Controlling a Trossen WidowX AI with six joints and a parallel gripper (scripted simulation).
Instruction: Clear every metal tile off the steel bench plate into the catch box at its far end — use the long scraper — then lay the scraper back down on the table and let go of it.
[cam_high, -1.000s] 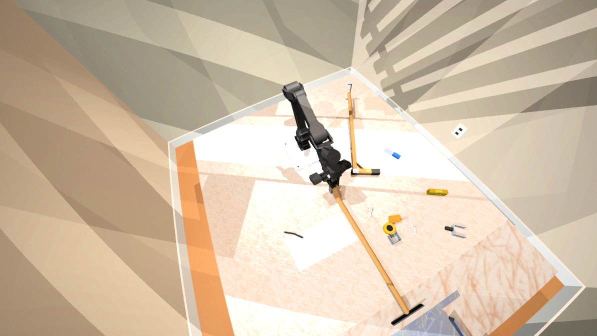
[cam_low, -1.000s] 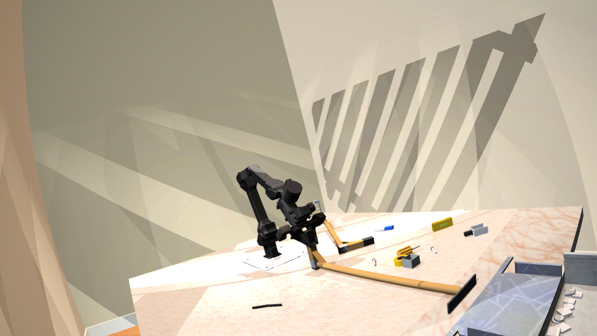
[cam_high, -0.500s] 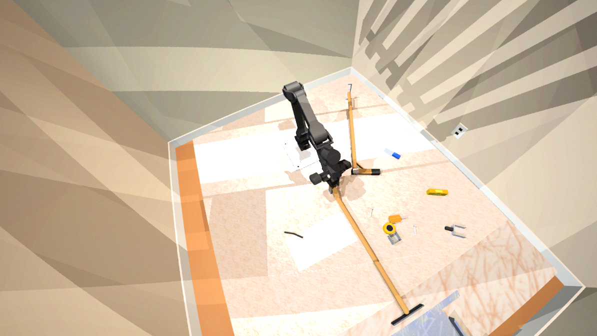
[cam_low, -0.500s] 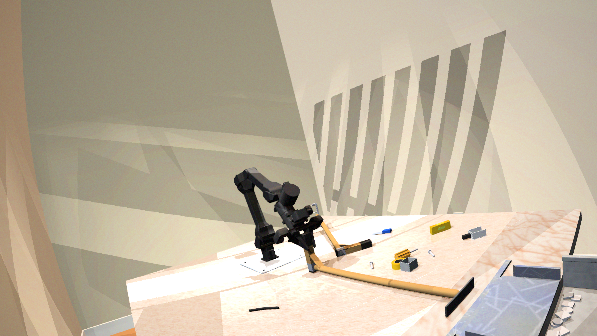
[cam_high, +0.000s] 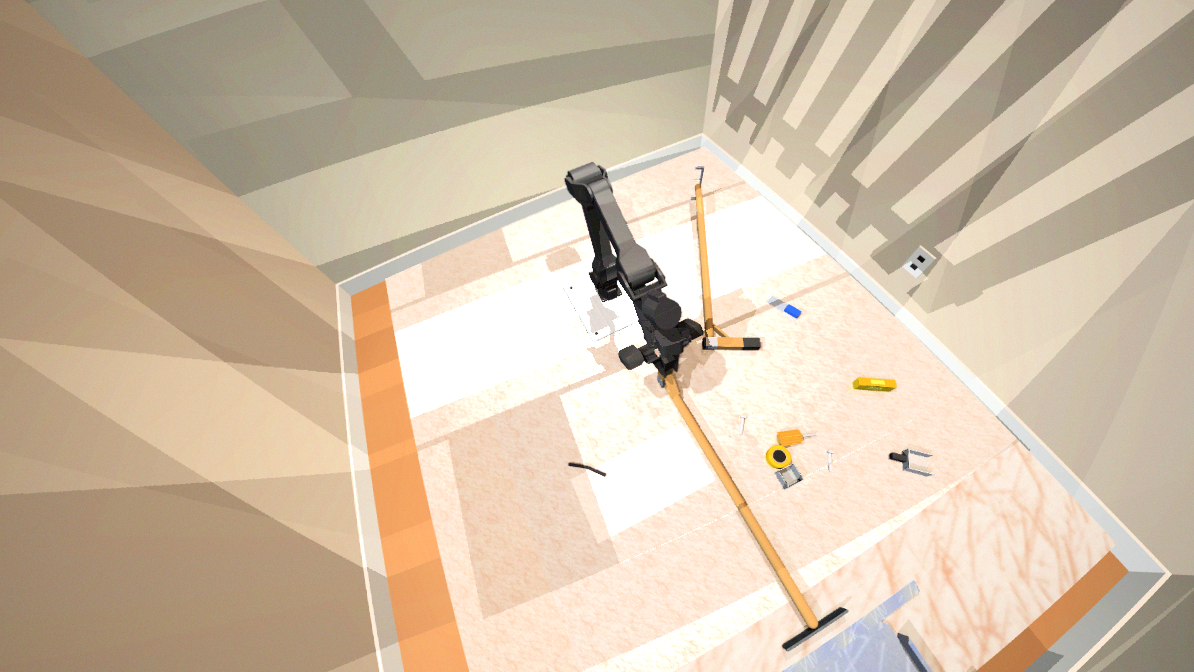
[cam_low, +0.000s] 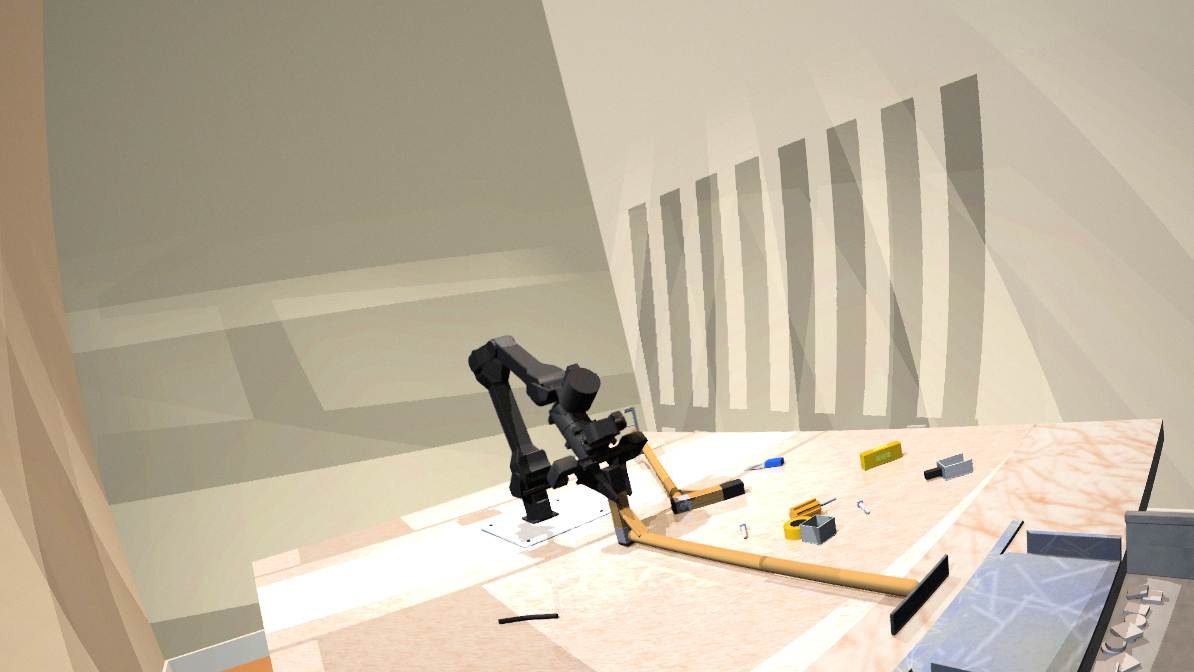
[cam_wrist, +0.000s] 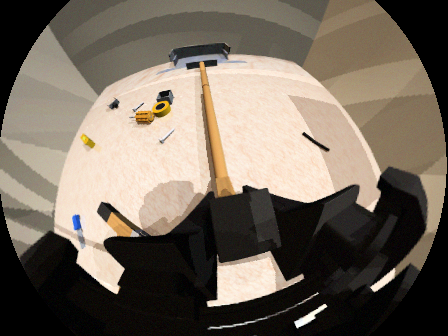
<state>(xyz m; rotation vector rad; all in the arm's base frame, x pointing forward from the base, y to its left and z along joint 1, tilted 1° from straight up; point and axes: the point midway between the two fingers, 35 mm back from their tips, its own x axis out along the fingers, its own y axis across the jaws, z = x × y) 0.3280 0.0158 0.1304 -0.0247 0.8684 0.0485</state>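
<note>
My gripper (cam_high: 666, 372) (cam_low: 617, 490) (cam_wrist: 228, 193) is shut on the upright grip of the long scraper (cam_high: 741, 504) (cam_low: 764, 562) (cam_wrist: 213, 135). The scraper's wooden shaft runs away from me to its black blade (cam_high: 814, 628) (cam_low: 919, 594) (cam_wrist: 201, 64), at the near end of the steel bench plate (cam_high: 852, 649) (cam_low: 1027, 592). I cannot tell whether the blade touches the surface. No tile shows on the visible part of the plate. Several metal tiles (cam_low: 1127, 631) lie in the catch box (cam_low: 1163, 534). Part of the plate is cut off in the top and exterior views.
A second wooden-handled tool (cam_high: 703, 258) (cam_low: 660, 471) with a hooked end lies beside the arm. A blue-handled tool (cam_high: 792, 311), yellow level (cam_high: 873, 384), tape measure (cam_high: 778, 455), orange tool (cam_high: 789, 437), grey open box (cam_low: 818, 529) and forked bracket (cam_high: 917, 462) lie on one side, a black strip (cam_high: 587, 469) on the other.
</note>
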